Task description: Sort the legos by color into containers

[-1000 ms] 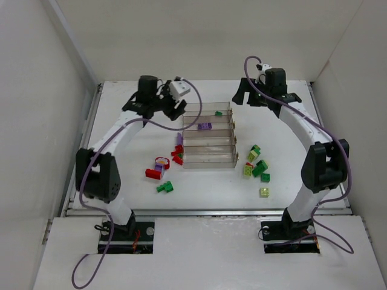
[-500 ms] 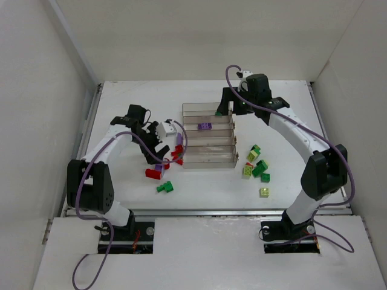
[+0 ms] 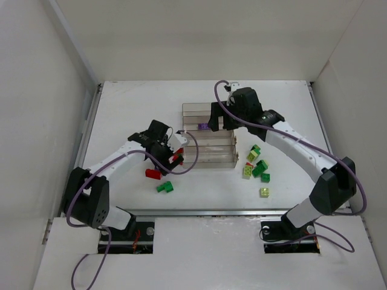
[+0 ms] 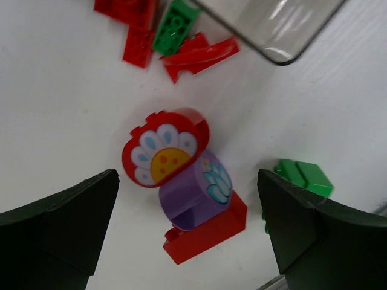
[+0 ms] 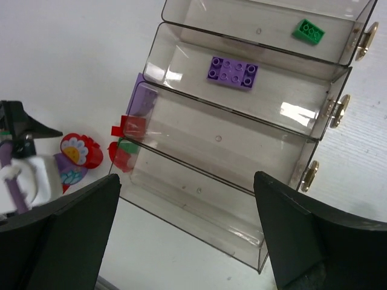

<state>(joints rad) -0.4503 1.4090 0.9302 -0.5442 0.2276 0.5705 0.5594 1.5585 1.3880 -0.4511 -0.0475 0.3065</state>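
Picking step, seemingly: left gripper [image 4: 190,232], spread wide and empty like right gripper [image 5: 187,235], hangs over purple lego [image 4: 195,192] toward the left edge of the desk [image 3: 115,130]; next, descend and close.

A red piece [image 4: 164,148] printed with white petals and a yellow centre; a purple disc [image 4: 195,192] with a mint motif; a purple plate [image 5: 233,72] and green brick [image 5: 309,31] in the smoky tray [image 5: 242,145].
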